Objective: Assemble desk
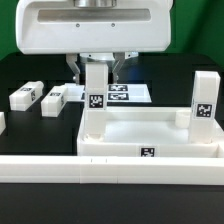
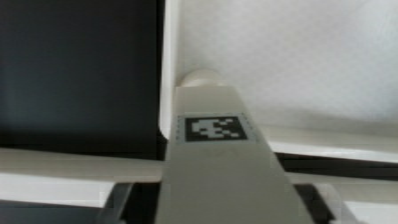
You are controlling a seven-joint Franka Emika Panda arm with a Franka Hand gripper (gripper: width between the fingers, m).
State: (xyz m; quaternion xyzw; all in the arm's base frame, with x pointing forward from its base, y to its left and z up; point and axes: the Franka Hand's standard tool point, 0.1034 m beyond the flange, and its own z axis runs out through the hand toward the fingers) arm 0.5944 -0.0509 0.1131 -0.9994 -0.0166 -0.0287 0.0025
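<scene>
The gripper (image 1: pixel 96 72) hangs straight down over the near corner of the desk top on the exterior view's left. Its two dark fingers (image 1: pixel 77 68) are closed against the sides of an upright leg (image 1: pixel 95 88). The leg's lower end stands in that corner of the desk top (image 1: pixel 150 132), though how deep it sits there cannot be told. A black-and-white tag (image 1: pixel 96 100) on the leg faces the camera.

The desk top is a shallow white tray with a raised rim, lying flat on the black table (image 1: pixel 30 125), with a small tag on its near rim. Inside the tray a second leg (image 1: pixel 203 98) stands upright at the near corner on the exterior view's right, well apart from the gripper, its own tag turned to the camera.

Outside the tray, one loose leg (image 1: pixel 25 96) and the other loose leg (image 1: pixel 55 98) lie on their sides on the table toward the exterior view's left, near each other. The marker board (image 1: pixel 128 92) lies flat behind the held leg. A long low rail (image 1: pixel 110 170) runs across the front, just beside the tray's near rim.

In the wrist view the held leg (image 2: pixel 217 175) fills the middle with its tag (image 2: pixel 215 128) sharp. The white desk top (image 2: pixel 302 70) lies to one side of it and the dark table (image 2: pixel 80 70) to the other
</scene>
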